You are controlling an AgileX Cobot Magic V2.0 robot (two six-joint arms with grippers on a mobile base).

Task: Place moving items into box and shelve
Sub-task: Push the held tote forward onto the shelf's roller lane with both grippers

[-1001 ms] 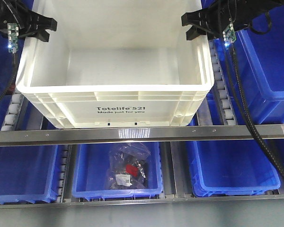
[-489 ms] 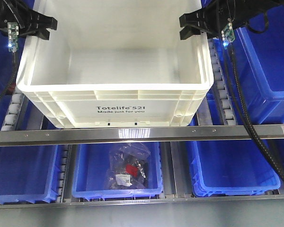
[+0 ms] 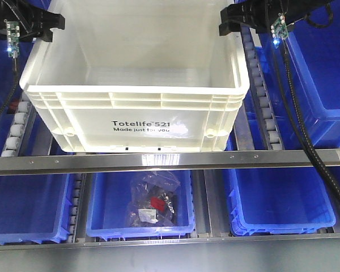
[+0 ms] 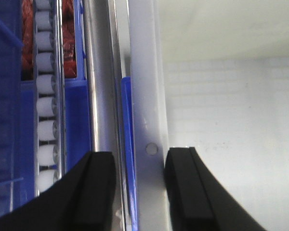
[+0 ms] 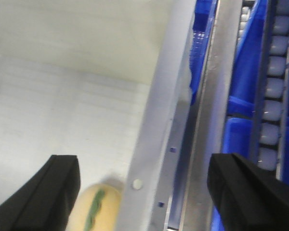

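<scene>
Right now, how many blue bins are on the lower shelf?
3: left bin, middle bin holding a bagged item, right bin. The white box may hide others above.

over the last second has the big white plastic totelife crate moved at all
Yes. The white plastic crate has tipped and slid away from the camera, deeper into the shelf, judged against the fixed metal shelf rail; more front wall shows.

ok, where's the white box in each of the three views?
Front view: white box fills the upper centre, on the shelf rollers, both grippers at its side rims.
Left wrist view: its left wall rim runs up the middle, inside floor to the right; left gripper straddles the rim.
Right wrist view: its right wall rim runs diagonally, inside to the left; right gripper spans it.
Shared landmark: the box rim.
</scene>
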